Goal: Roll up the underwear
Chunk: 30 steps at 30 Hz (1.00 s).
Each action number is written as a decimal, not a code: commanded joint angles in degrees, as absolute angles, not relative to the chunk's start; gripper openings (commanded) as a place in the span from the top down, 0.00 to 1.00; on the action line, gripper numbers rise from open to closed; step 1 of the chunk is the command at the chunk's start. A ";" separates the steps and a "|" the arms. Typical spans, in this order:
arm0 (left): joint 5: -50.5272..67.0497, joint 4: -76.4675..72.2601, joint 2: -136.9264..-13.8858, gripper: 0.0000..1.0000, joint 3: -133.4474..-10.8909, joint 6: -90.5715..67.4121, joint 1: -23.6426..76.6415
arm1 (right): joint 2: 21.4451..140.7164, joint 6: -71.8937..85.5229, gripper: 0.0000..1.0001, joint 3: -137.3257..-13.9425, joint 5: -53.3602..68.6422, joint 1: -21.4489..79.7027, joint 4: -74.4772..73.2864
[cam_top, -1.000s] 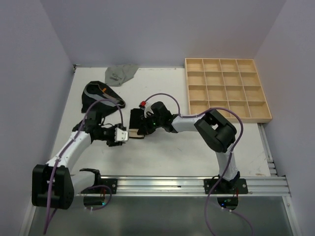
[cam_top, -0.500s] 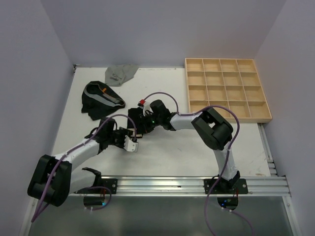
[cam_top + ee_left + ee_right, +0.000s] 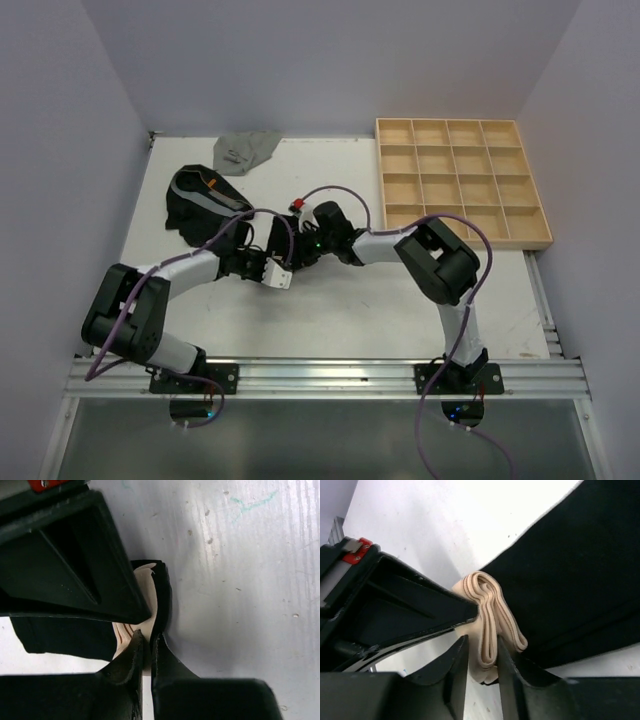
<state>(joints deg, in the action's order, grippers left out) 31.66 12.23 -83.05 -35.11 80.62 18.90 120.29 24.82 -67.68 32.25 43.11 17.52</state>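
Observation:
Black underwear with a tan waistband (image 3: 490, 610) lies folded mid-table, caught between both grippers (image 3: 276, 247). My left gripper (image 3: 149, 641) is shut, pinching the underwear's edge where the tan band (image 3: 146, 592) meets the black cloth (image 3: 65, 637). My right gripper (image 3: 482, 642) has its jaws parted, one on each side of the folded waistband, which lies loosely between them. In the top view the left gripper (image 3: 279, 274) and the right gripper (image 3: 292, 250) meet nose to nose. More black underwear with a grey waistband (image 3: 200, 200) sits heaped at the back left. A plain grey one (image 3: 245, 150) lies beyond it.
A wooden grid tray (image 3: 460, 180) stands at the back right. Purple walls close in the table on the left, back and right. A metal rail (image 3: 330, 375) with the arm bases runs along the near edge.
The left arm swung in from the left to meet the right gripper, and its jaws closed on the underwear's edge. The right gripper's jaws parted around the waistband.

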 commanded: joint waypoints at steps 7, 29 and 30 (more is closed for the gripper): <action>32.34 46.18 -93.93 1.00 -49.20 80.95 19.34 | 98.46 21.63 0.43 -53.71 19.78 39.20 12.40; 46.32 73.83 -131.04 1.00 -82.26 68.65 14.77 | 88.58 -1.91 0.46 -48.51 6.33 55.10 10.54; 45.88 73.39 -131.04 1.00 -82.27 68.21 14.77 | 89.90 -3.76 0.46 -49.65 6.24 55.28 11.85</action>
<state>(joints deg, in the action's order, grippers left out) 55.11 77.91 -127.09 -82.98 71.22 14.63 86.35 3.46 -46.13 9.96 54.59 7.07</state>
